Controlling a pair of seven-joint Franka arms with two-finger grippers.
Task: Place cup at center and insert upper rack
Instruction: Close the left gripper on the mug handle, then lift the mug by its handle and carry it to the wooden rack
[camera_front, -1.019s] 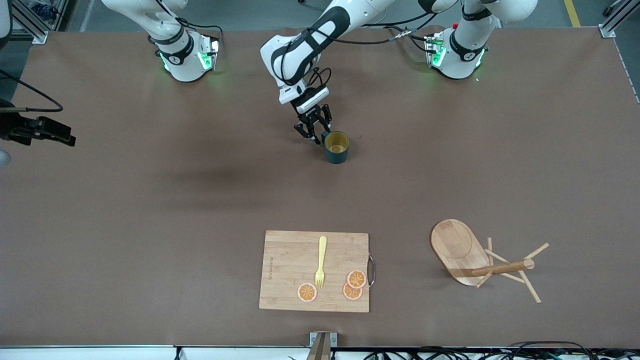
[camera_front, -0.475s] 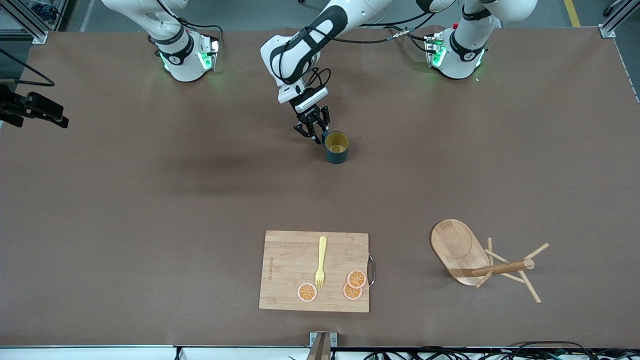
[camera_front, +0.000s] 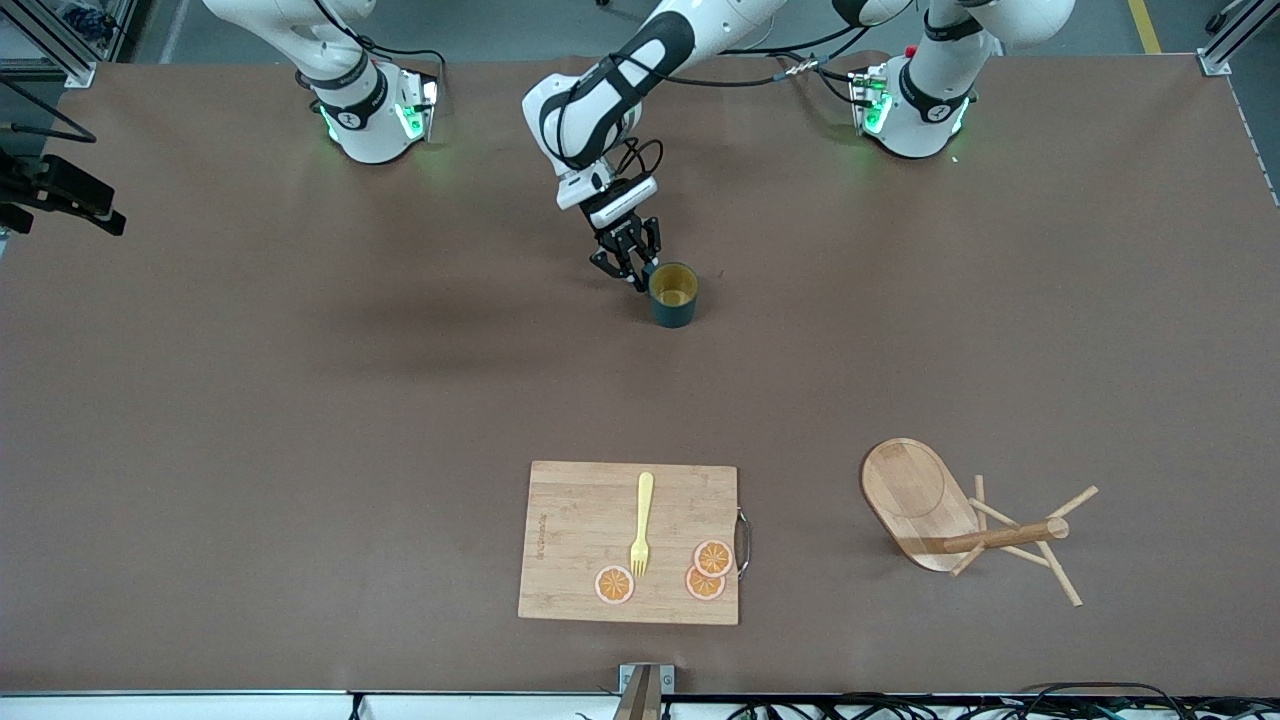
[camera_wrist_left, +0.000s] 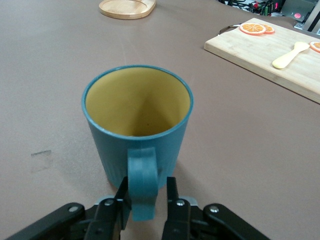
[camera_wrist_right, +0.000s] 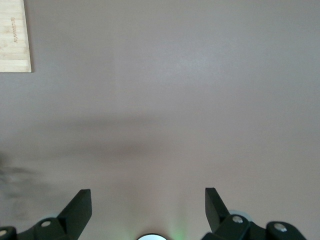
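Note:
The dark teal cup with a yellow inside stands upright on the table, between the two arm bases and a little nearer to the front camera. My left gripper is low beside it. In the left wrist view the fingers stand on either side of the cup's loop handle, with a small gap at one finger, and the gripper is closing. The upper rack, a wooden mug tree, stands upright near the front camera at the left arm's end. My right gripper is open and empty at the table's edge.
A bamboo cutting board lies near the front camera, with a yellow fork and three orange slices on it. Its corner shows in the right wrist view. The rack's oval base shows in the left wrist view.
My right gripper has moved along the table's edge toward the robots' bases. My left gripper has shifted slightly at the cup's handle. The cup has not moved.

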